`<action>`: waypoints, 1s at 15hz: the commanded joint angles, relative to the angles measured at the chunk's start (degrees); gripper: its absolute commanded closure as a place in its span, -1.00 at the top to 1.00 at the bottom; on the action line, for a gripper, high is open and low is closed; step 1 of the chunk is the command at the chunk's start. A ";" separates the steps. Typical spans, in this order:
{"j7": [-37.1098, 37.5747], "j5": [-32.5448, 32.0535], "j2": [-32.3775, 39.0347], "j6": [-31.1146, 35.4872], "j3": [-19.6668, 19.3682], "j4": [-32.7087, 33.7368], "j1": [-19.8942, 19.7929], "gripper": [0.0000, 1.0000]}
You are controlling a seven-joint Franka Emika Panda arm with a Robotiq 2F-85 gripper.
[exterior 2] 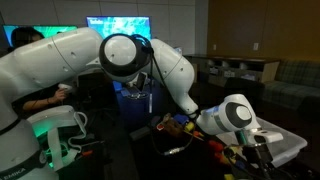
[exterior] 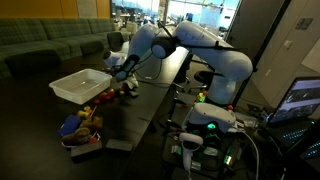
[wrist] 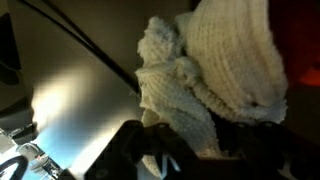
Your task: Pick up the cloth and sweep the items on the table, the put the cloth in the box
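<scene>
Cloth being gripped by the pincer; sweeping and boxing are showing as outstanding.

Table is carrying the work, its black top lying partly bare in an exterior view. Box is sitting at one end of it, with no cloth showing inside. Gripper is hovering low near the box, jaws drawn most of the way in and pinching the off-white rag, which is bunching up in front of the wrist camera. Items, red and orange, are lying scattered just beside the box. Judgement: pick-up is reading as done, the sweep is appearing unfinished, and dropping the cloth into the box is not yet done.
</scene>
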 commanded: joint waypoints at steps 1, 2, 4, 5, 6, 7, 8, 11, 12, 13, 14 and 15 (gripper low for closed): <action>-5.67 6.08 4.37 -3.46 3.74 8.27 -2.84 -0.88; -6.86 7.75 4.96 -3.92 4.78 9.37 -3.29 -0.88; -8.88 10.86 6.31 -5.06 6.55 11.57 -4.02 -0.88; -10.07 12.32 6.77 -5.79 7.47 12.40 -4.33 -0.88; -11.12 13.47 7.11 -6.37 8.08 13.16 -4.50 -0.88; -11.86 14.35 7.38 -7.05 8.47 13.80 -4.40 -0.88; -12.48 14.97 7.37 -7.62 8.70 14.07 -4.11 -0.88; -12.61 15.67 5.49 -8.06 11.15 12.49 -3.34 -0.88; -12.14 15.85 5.12 -7.89 12.17 12.10 -2.86 -0.88; -12.08 16.09 4.70 -7.99 13.32 11.89 -2.57 -0.88; -12.28 16.49 4.53 -7.74 14.88 11.73 -2.23 -0.88; -12.14 16.60 4.34 -7.70 16.12 11.56 -1.66 -0.88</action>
